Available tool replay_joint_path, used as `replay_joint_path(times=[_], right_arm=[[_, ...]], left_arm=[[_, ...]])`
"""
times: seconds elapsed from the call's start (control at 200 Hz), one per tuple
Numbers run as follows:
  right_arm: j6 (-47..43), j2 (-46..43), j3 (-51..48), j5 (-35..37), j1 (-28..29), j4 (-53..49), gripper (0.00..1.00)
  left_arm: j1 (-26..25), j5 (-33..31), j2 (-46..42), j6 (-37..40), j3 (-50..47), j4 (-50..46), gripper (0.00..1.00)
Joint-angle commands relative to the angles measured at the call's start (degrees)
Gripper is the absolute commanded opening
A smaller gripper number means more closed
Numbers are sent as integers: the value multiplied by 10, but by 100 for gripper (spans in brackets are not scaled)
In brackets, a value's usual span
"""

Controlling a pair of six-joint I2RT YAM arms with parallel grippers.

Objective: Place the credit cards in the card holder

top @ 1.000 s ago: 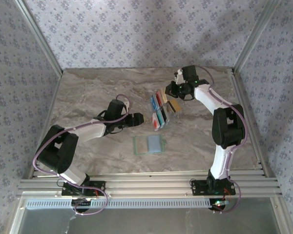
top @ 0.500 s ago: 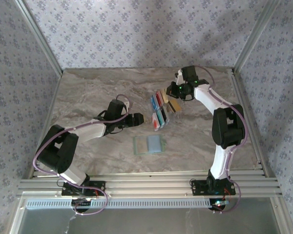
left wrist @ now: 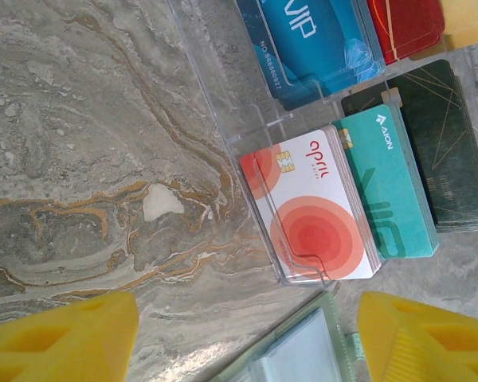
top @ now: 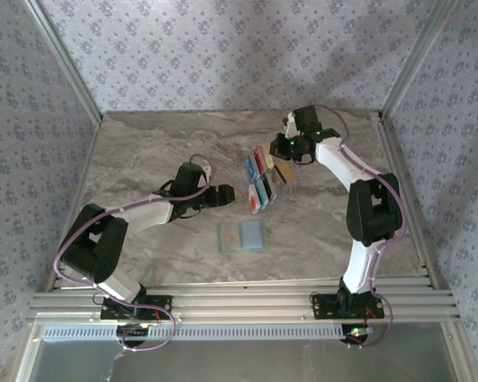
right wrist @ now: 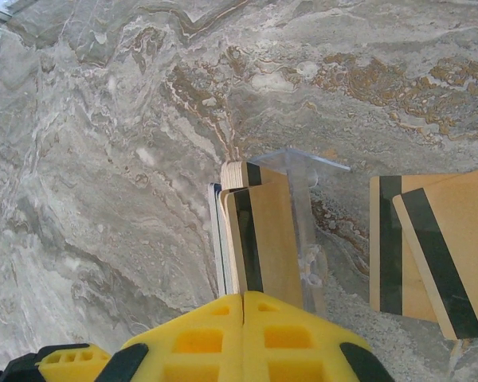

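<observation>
The credit cards stand in a clear rack [top: 260, 179] mid-table. The left wrist view shows white-and-red [left wrist: 315, 207], teal [left wrist: 386, 183], black [left wrist: 450, 151], blue [left wrist: 311, 40] and red [left wrist: 406, 24] ones. The pale green card holder [top: 243, 236] lies flat in front of the rack, its corner [left wrist: 303, 358] in view beyond my left fingers. My left gripper [top: 229, 193] [left wrist: 247, 342] hovers open, left of the rack. My right gripper [top: 284, 148] [right wrist: 244, 298] is at the rack's far end, shut on a tan credit card [right wrist: 275, 239] with a black stripe, drawn a little out of its stack.
Two more tan cards [right wrist: 430, 255] lie loose on the marble table [top: 143, 159] beside the rack. Aluminium frame posts and patterned walls enclose the table on three sides. Open tabletop lies left and behind.
My right gripper has shifted slightly toward the back of the table, still shut. The left arm has not moved.
</observation>
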Motion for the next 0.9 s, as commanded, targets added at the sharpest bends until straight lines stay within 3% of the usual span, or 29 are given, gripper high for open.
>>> replay_joint_path(times=[0.0,0.455,0.725,0.894], right_arm=[[-6,8,33,4,7,-35,0],[-17,46,57,16,15,-66,0],[-28,50,59,-17,15,-68,0],[-29,50,54,-12,14,-71,0]], left_arm=[[2,13,5,-5,10,12,73],[2,13,7,-5,11,12,73],[3,30,33,-9,49,12,73],[5,31,70,-15,107,4,63]])
